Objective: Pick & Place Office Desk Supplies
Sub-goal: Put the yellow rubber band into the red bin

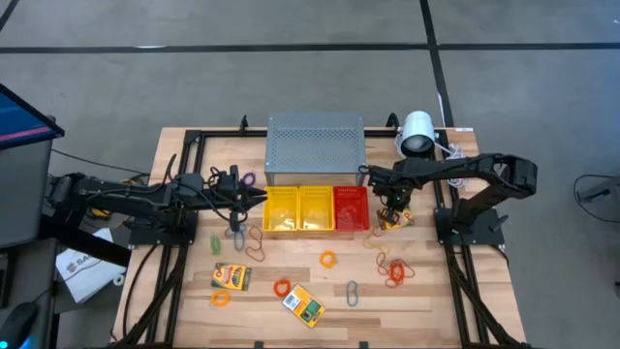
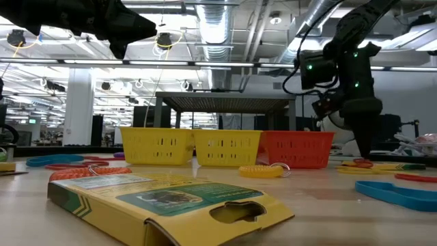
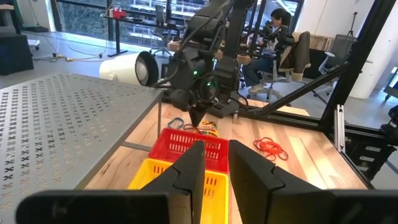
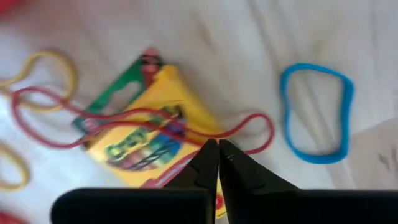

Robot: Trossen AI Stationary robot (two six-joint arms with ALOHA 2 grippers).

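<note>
My right gripper (image 4: 217, 149) points down just right of the red basket (image 1: 351, 208), shut on a thin red band loop (image 4: 124, 115). The loop is draped across a yellow-and-green card box (image 4: 149, 134) that lies flat on the table. A blue loop (image 4: 317, 112) and a yellow band (image 4: 50, 62) lie beside the box. My left gripper (image 3: 216, 168) hovers level over the yellow baskets (image 1: 281, 208), its fingers slightly apart and empty. More card boxes (image 1: 231, 276), orange bands (image 1: 328, 259) and a blue-grey band (image 1: 353, 292) are scattered on the near half of the table. My right gripper pinches the red band between its two fingertips, at the stretch (image 4: 198, 139) that crosses the card box's edge. The fingers come from above, pointing down. The rest of the band lies wavy and slack over the box and table.
A big grey perforated metal box (image 1: 316, 147) stands behind the three baskets. A white cylinder (image 1: 417, 134) sits at the far right. Black frame rails run along both table sides. A tangle of red bands (image 1: 392, 271) lies near my right gripper. A person sits in the room behind.
</note>
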